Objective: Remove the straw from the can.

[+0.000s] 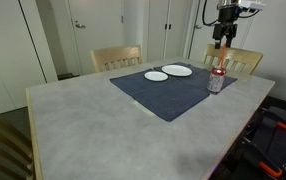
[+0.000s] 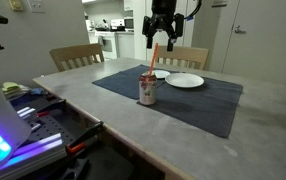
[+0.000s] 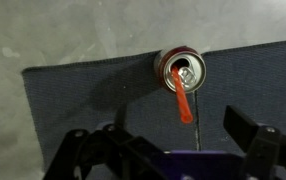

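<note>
The straw (image 3: 182, 100) leans in the can (image 3: 189, 62) at upper centre of the wrist view, on the desk's (image 3: 63, 30) dark mat (image 3: 83, 100), its top between the wide-spread end effector (image 3: 165, 137), so the approach looks nearly complete and the next move calls for lowering, closing and pulling upward.

The small white and red drink can (image 3: 190, 62) is printed metal with a shiny lid. The thin red-orange straw (image 3: 181, 98) looks like smooth plastic. The dark blue-grey rectangular mat (image 3: 83, 100) shows a fine woven cloth texture, matt. The grey tabletop (image 1: 83, 115), bare along its near edge, is mottled and dull, perhaps stone or laminate. The round white plates (image 1: 177, 70) by the mat's far edge gleam. The pale chairs (image 1: 116, 56) are wood.
</note>
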